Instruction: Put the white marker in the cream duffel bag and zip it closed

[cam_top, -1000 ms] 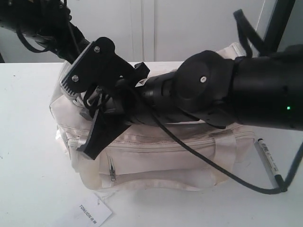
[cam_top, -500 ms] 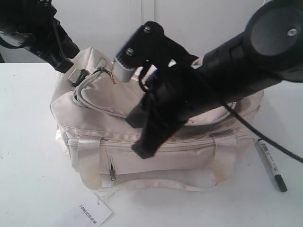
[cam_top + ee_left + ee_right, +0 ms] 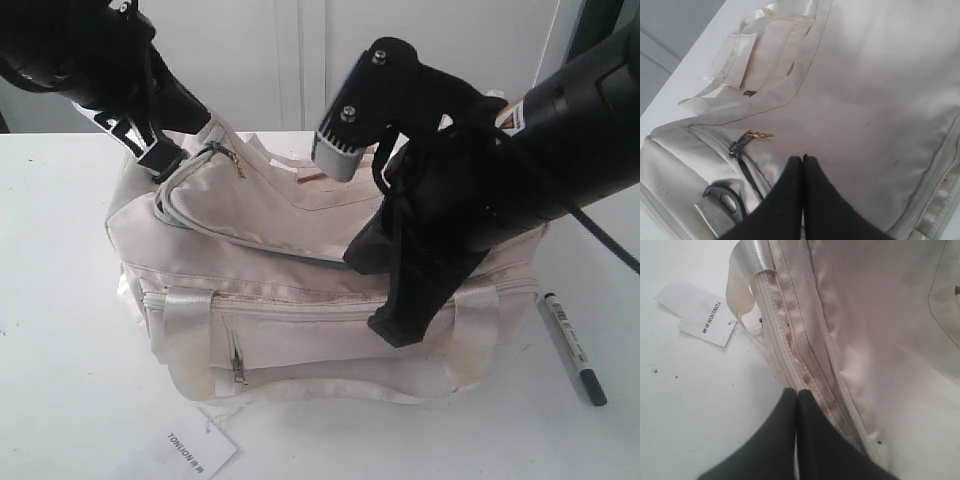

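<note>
Exterior view: the cream duffel bag (image 3: pixel 300 270) sits mid-table (image 3: pixel 60 350), with its TONLION tag (image 3: pixel 195 448) lying loose in front of it. The white marker (image 3: pixel 570 345) lies flat on the table just off the bag's right end, outside the bag and touched by neither arm. The left gripper (image 3: pixel 160 160) is at the bag's top left corner. The right gripper (image 3: pixel 397 330) hangs in front of the bag's front face, tips pointing down, closer to the bag than to the marker.

Left wrist view: the left jaws are pressed together with nothing visible between them, just above the top panel. The gold ring zipper pull (image 3: pixel 760 134) lies just beyond the tips, not gripped. The black end ring (image 3: pixel 722 197) is beside it at the bag's corner. The slider is parked near that corner. Whether the top zip is run shut or hangs open is hard to read from this angle; no dark lining shows.

Right wrist view: the right jaws are fully closed and empty. They sit over the bag's lower front edge, next to a seam and a front zip line, with the tag and bare table on the other side. No marker shows here.

Status: nothing on the task checklist is done.
- The marker is not picked up and not in the bag.
- The final zip-up cannot count until the marker is inside.

Left to do:
- Open the jaws and pick the marker up off the table by the bag's right end.
- Get the top opening wide enough.
- Drop the marker in.
- Grab the gold ring pull and run the zip closed.
</note>
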`<act>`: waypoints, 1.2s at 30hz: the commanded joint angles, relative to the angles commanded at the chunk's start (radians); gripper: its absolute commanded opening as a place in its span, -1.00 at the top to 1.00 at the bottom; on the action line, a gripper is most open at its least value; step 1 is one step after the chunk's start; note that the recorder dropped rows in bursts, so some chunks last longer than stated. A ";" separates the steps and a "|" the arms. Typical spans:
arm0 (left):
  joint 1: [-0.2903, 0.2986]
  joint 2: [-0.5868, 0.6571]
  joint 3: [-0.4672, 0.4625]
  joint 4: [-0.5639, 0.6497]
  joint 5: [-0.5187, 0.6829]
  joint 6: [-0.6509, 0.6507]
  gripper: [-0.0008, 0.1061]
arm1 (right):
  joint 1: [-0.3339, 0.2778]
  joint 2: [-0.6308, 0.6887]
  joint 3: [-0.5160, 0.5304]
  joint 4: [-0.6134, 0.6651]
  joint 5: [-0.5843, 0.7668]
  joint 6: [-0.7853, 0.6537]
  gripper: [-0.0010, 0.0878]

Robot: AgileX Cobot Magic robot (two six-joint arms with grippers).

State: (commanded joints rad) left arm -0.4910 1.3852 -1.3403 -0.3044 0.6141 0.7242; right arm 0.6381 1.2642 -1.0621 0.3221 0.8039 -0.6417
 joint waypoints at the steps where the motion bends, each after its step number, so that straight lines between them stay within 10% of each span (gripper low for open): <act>1: 0.000 0.000 0.000 -0.026 0.011 0.049 0.99 | -0.002 0.000 0.000 -0.002 0.000 0.037 0.98; 16: 0.000 0.000 0.002 -0.114 0.127 0.311 0.99 | -0.076 -0.035 0.000 -0.227 -0.024 0.336 0.98; 32: -0.188 0.024 0.003 -0.039 0.139 0.416 0.99 | -0.242 -0.108 0.000 -0.249 -0.043 0.440 0.98; 36: -0.209 0.068 0.003 -0.039 0.139 0.431 0.70 | -0.242 -0.110 0.002 -0.249 -0.041 0.440 0.98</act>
State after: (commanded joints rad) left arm -0.7002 1.4528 -1.3369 -0.3430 0.7535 1.1556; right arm 0.3959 1.1541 -1.0602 0.0733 0.7627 -0.2021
